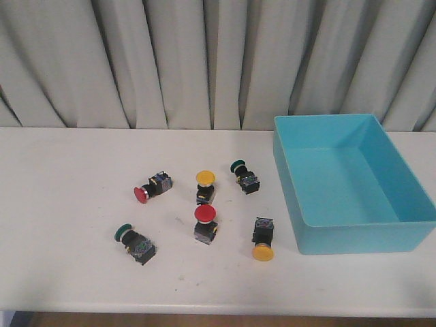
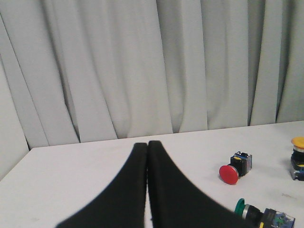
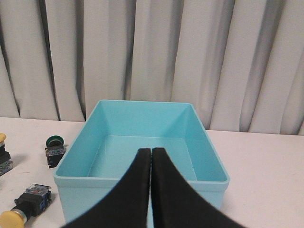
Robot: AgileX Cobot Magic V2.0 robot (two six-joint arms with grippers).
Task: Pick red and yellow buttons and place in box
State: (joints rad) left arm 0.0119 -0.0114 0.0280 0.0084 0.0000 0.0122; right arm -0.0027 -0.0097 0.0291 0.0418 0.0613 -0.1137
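We see a white counter [image 1: 68, 204] in front of a pale pleated curtain [image 1: 170, 61]. On the right side sits a large light-blue box [image 1: 409, 235], open at the top, with nothing visible inside it.

To the left of the box, six small push buttons lie scattered, none of them touching another. Farthest left in the middle row, a red button [image 1: 142, 194] lies on its side, its cap pointing left. To its right stands a yellow button [image 1: 205, 179], cap upward. Just nearer to us is a second red button [image 1: 205, 215], also cap upward. Nearest the box, a second yellow button [image 1: 263, 251] lies tipped over with its cap pointing toward us. Two green buttons complete the group: one [image 1: 239, 166] at the far side near the box, the other [image 1: 123, 234] at the near left.

Neither arm appears in the front view. In the left wrist view, the left gripper [image 2: 147, 145] has its jaws clenched together, holding nothing, above bare counter to the left of the buttons. In the right wrist view, the right gripper [image 3: 151, 152] also has its jaws pressed together and empty, raised at the near side of the box.
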